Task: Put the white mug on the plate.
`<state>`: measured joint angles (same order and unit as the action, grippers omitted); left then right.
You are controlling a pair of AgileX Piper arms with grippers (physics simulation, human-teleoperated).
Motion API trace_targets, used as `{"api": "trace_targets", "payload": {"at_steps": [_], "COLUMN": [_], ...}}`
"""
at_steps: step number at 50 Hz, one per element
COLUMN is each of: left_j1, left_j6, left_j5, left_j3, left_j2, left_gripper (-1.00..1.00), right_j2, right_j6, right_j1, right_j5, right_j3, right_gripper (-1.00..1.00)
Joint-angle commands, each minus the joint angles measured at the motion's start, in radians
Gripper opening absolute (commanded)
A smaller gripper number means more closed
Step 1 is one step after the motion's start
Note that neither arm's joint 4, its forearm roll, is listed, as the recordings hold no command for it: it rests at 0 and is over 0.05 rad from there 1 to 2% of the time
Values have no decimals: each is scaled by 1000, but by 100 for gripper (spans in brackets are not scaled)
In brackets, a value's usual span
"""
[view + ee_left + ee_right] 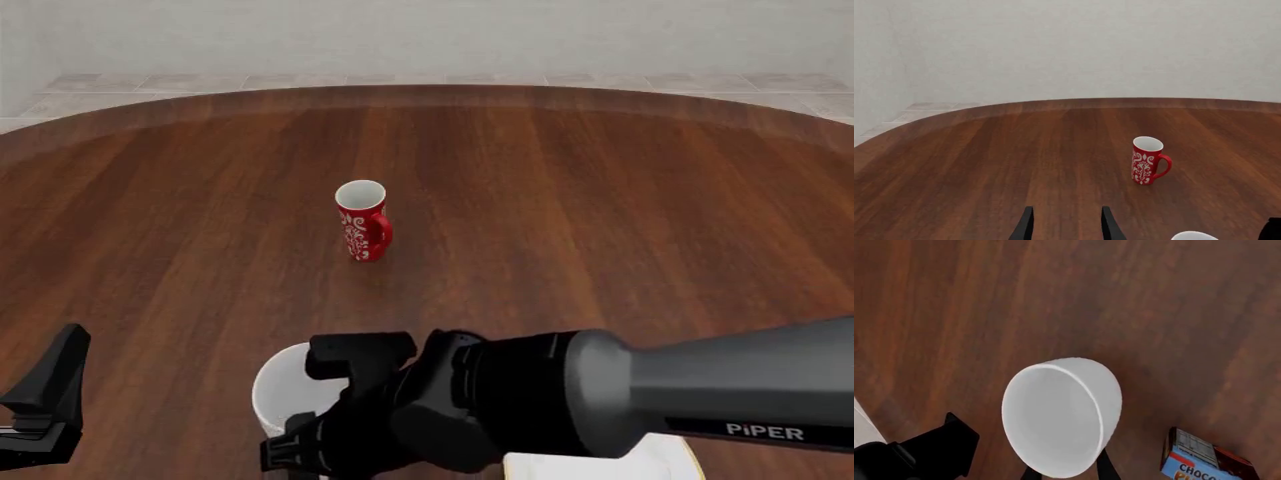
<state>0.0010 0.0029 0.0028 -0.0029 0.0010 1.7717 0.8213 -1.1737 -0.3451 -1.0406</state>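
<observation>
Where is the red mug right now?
In the front view the red mug stands upright on the wooden table, left of the middle and farther away than the white mug, which the right arm partly hides.

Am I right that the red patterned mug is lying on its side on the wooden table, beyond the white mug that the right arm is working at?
Not quite. The red patterned mug stands upright, mouth up, as the front view shows. The rest holds: it is on the wooden table, beyond the white mug at the right gripper.
</observation>
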Motion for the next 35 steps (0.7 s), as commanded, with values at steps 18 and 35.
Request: {"api": "trace_targets", "payload": {"at_steps": [18, 35], "left_j1": [-1, -1], "left_j6": [0, 0], "left_j5": [-2, -3], "left_j3": [1, 1], "left_j2": [2, 2], "left_gripper": [100, 100], "right_j2": [24, -139], "right_j6": [-30, -69], "right_j1": [5, 24], "right_j5": [-9, -104], "right_j3": [-35, -16], "right_gripper": [-100, -100]}}
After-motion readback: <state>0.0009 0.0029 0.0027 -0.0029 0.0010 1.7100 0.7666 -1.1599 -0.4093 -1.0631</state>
